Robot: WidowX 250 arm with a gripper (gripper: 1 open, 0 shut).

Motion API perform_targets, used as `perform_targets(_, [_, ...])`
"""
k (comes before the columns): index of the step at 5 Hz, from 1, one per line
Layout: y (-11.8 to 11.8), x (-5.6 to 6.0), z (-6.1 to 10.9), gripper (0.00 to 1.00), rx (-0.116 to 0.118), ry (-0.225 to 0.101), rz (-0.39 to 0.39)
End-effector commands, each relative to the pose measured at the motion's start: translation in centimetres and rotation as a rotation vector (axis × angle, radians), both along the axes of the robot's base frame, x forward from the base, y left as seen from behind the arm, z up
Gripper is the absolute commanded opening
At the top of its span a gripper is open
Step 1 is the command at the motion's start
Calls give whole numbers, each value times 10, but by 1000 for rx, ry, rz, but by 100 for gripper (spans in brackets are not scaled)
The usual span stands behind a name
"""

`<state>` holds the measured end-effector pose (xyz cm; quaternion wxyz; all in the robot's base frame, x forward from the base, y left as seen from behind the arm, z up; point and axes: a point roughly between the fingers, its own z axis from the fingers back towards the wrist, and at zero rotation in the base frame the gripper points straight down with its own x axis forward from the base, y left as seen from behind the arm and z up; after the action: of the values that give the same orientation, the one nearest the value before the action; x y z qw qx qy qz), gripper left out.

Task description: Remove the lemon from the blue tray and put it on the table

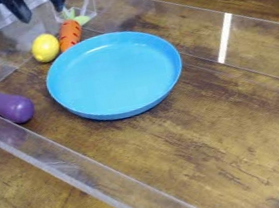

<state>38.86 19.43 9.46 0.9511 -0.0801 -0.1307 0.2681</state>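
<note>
The lemon (45, 47) lies on the table (218, 143) just outside the upper-left rim of the blue tray (114, 76), close beside an orange carrot. The tray holds nothing. My gripper (34, 4) is at the top-left edge of the view, above and behind the lemon, well clear of it. Its two dark fingers (13, 8) stand wide apart and open with nothing between them; the rest of the hand is cut off by the frame.
An orange carrot (71, 32) with a green top lies right of the lemon. A purple eggplant (6, 107) rests at the left near the clear raised edge (57, 161). A bright glare streak (225, 38) shows on the table cover.
</note>
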Motion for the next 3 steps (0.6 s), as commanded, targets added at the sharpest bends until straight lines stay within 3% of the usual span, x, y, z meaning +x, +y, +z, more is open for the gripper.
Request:
perform_targets(1, [-3,6,2,0,32,-46,88])
perform_targets(2, [-10,19,0,100,37,-50,115])
perform_targets(3, [-24,20,4,0,48,-54,118])
